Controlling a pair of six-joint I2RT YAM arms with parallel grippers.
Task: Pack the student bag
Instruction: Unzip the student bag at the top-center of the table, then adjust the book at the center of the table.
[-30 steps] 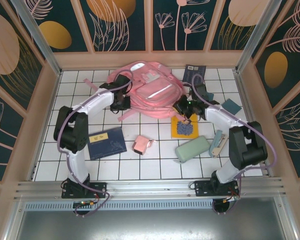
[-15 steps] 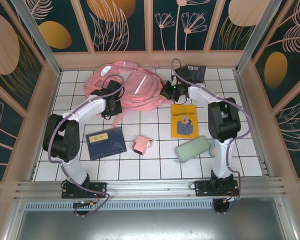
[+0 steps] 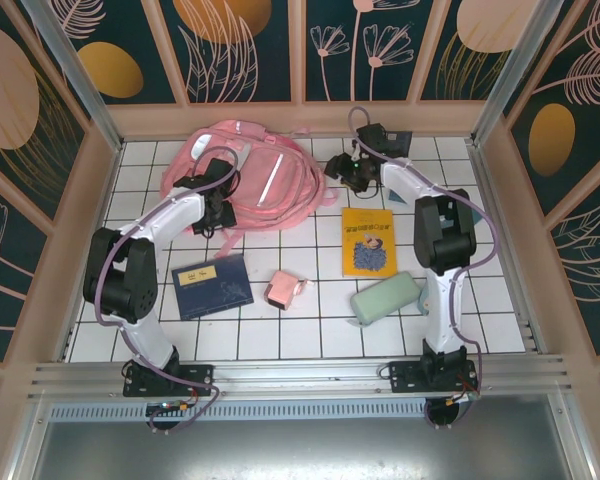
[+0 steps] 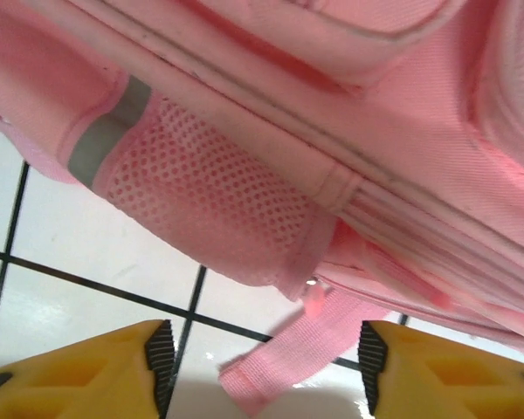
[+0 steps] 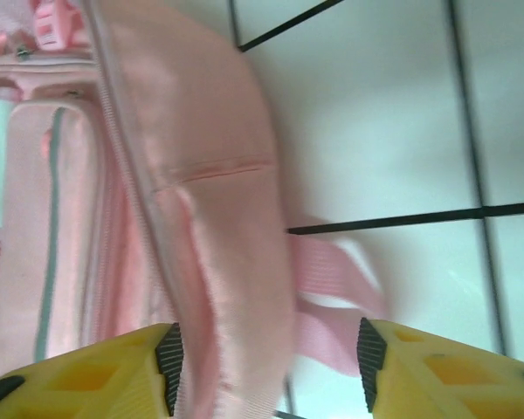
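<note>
1. The student bag [image 3: 270,178], a large soft pink backpack with lighter glossy panels, lies flat on the white tiled worktop [image 3: 310,335] in the upper centre of the overhead view. Its long axis runs roughly left to right across the frame
2. The left hand [image 3: 213,204] sits at the bag's lower-left edge. In the left wrist view its yellow fingers [image 4: 96,367] are spread. A loose pink webbing strap [image 4: 281,362] lies on the tile in the gap, unpinched, and the pink mesh side pocket [image 4: 210,205] is just beyond, toward the top of the frame
3. The right hand [image 3: 341,170] sits at the bag's right end. In the right wrist view its fingers are likewise spread, with the bag's padded pink edge rising from between them. That view is blurred, so contact with the pads cannot be told
4. Governing relation: the bag lies between the two hands, one at each end of its long axis, about equally near. This suggests bag positioning rather than loading
5. Unpacked, lower in the overhead frame: yellow picture book [image 3: 368,242], navy notebook [image 3: 212,287], small pink box-like pouch [image 3: 283,290], mint-green pencil case [image 3: 385,297]. A dark booklet [image 3: 394,142] lies at upper right
</note>
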